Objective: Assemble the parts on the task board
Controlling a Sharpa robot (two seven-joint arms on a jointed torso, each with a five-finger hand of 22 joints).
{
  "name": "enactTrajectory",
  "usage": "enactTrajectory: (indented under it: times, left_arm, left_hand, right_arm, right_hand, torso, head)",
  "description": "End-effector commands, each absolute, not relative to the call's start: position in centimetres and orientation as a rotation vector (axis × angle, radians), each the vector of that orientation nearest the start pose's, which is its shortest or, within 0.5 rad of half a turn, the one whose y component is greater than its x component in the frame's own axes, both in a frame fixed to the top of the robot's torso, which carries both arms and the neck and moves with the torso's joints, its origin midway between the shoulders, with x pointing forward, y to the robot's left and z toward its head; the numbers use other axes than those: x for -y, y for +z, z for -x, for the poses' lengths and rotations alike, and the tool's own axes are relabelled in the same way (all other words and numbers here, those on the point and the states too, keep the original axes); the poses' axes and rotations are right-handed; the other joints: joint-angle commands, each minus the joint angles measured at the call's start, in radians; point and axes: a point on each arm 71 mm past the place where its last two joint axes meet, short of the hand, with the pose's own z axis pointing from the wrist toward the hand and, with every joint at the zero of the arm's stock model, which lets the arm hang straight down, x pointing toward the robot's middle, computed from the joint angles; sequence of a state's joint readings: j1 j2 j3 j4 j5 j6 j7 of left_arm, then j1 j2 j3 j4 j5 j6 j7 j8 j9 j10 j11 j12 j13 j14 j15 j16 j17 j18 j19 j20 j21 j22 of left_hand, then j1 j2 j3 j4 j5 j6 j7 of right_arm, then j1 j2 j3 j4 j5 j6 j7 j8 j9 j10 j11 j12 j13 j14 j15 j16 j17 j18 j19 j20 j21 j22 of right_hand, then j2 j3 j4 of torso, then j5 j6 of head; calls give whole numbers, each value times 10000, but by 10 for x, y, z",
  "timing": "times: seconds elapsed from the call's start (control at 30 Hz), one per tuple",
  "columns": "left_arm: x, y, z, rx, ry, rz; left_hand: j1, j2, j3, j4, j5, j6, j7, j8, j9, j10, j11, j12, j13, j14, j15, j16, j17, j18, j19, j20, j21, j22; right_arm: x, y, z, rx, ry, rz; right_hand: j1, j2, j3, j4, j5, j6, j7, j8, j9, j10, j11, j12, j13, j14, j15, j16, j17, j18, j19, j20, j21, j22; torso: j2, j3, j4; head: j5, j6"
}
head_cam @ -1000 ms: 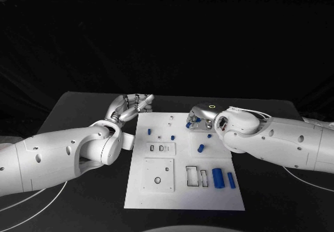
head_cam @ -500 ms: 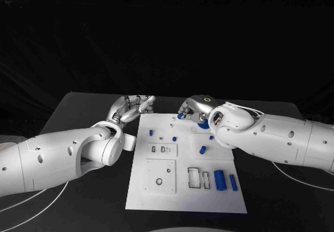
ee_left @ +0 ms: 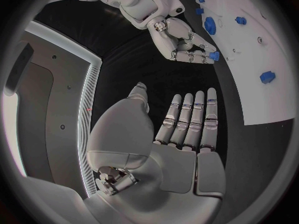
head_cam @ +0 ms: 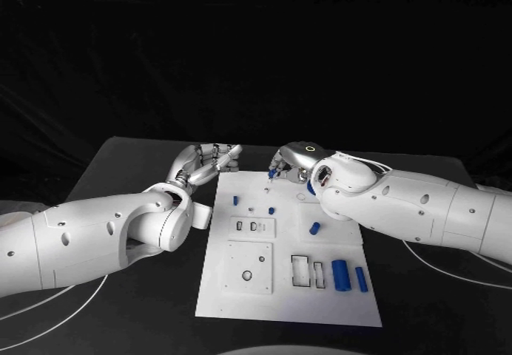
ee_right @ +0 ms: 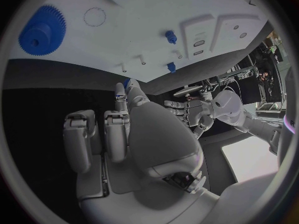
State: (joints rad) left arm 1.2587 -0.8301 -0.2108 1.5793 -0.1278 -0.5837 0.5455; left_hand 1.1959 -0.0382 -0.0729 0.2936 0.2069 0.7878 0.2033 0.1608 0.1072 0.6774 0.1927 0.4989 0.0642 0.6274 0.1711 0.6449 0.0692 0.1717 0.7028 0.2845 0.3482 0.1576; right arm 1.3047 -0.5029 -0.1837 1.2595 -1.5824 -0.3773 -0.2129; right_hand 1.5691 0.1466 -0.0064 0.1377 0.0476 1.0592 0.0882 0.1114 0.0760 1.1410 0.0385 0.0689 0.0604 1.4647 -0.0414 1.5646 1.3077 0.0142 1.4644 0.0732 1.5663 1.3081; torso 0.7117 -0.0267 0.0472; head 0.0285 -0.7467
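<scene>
The right hand (head_cam: 290, 167) is poised over the far edge of the task board (head_cam: 280, 292), a small blue part (ee_left: 214, 56) pinched at its fingertips. The left hand (head_cam: 205, 166) is held flat beside the board's far left corner, fingers straight, nothing grasped. Other blue parts (head_cam: 340, 274) are spread on the board, laid on the white surface (head_cam: 128, 159).
</scene>
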Motion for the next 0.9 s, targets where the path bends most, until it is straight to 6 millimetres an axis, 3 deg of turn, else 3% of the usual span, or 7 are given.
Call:
enactTrajectory:
  times: [0.03, 0.23, 0.4, 0.9]
  left_arm:
    - [-200, -190, -468, -13301, -13734, 8581]
    - [-201, -189, -469, -13265, -13706, 8574]
    - [-200, -188, -469, -13252, -13718, 8556]
    - [-200, -189, -471, -13238, -13680, 8545]
  left_hand:
    - [38, 85, 47, -8, -31, -33, 297, 13, 17, 70, 3, -34, -7, -70, 27, -61, -10, 85, -54, -2, -71, -18]
    - [60, 70, 28, -5, -31, -36, 298, 15, 19, 80, 4, -54, -6, -88, 35, -85, -11, 76, -101, 5, -101, -39]
    - [66, 65, 20, -3, -31, -39, 300, 14, 19, 82, 6, -65, -7, -95, 38, -95, -11, 71, -127, 8, -117, -51]
    - [69, 66, 14, -2, -29, -41, 300, 15, 20, 85, 9, -73, -7, -97, 40, -102, -11, 70, -145, 9, -128, -59]
  right_arm:
    - [100, -192, -528, -16119, 4894, 3736]
    - [94, -196, -529, -16312, 4578, 3829]
    - [91, -198, -532, -16378, 4363, 3834]
    - [92, -198, -532, -15957, 4126, 3639]
  right_hand:
    - [70, -34, 55, -15, 40, 43, -39, -58, 89, -31, 22, -74, -9, 1046, -35, 41, 2555, -142, 1064, -57, 45, 2627]
    - [98, -45, 83, -22, 40, 30, -36, -79, 83, -53, 24, -83, -9, 1048, -29, 44, 2564, -142, 1064, -52, 45, 2627]
    - [99, -52, 88, -18, 35, 26, -31, -87, 80, -56, 27, -84, -9, 1045, -27, 39, 2548, -142, 1064, -50, 45, 2627]
    - [123, -57, 118, -22, 38, 38, -26, -95, 80, -42, 27, -75, -4, 1041, -21, 35, 2531, -142, 1064, -45, 45, 2627]
  torso:
    - [49, -3, 53]
    - [61, -27, 42]
    - [37, -29, 62]
    - [43, -43, 74]
  head:
    - [2, -18]
    - [-57, -34]
    - [-100, -125]
    - [-140, -137]
